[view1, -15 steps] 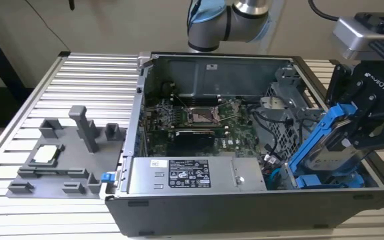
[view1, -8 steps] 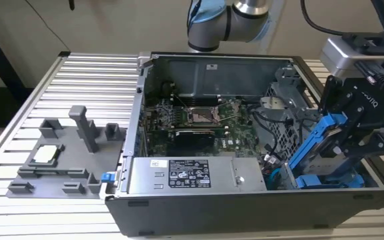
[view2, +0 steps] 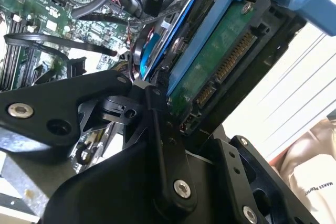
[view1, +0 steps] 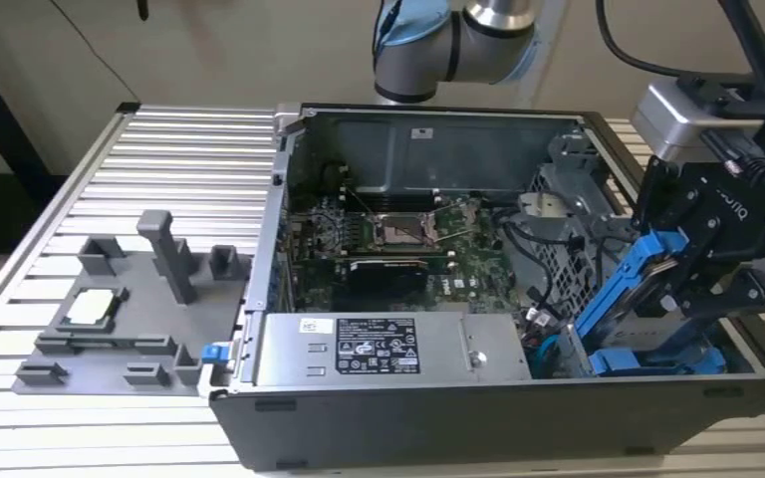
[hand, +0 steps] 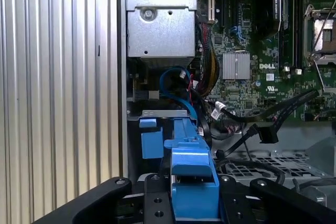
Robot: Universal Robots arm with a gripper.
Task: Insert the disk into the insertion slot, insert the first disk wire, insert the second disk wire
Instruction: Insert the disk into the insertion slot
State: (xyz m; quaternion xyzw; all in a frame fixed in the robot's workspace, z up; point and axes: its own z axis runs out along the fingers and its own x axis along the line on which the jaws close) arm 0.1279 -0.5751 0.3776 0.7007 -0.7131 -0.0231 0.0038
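My gripper is shut on the disk, a drive in a bright blue carrier frame. I hold it tilted, one end down, over the case's near corner on the exterior view's right. In the second wrist view the disk shows its green circuit board and connector edge beside a black finger. The first wrist view has the carrier's blue end between my fingers, above the grey sheet-metal drive cage where the insertion slot lies. Loose black wires with a flat connector lie by the cage.
Another blue-tabbed carrier sits in the cage below the disk. The open computer case holds a motherboard and a labelled power supply. A grey fixture stands on the ribbed table on the exterior view's left.
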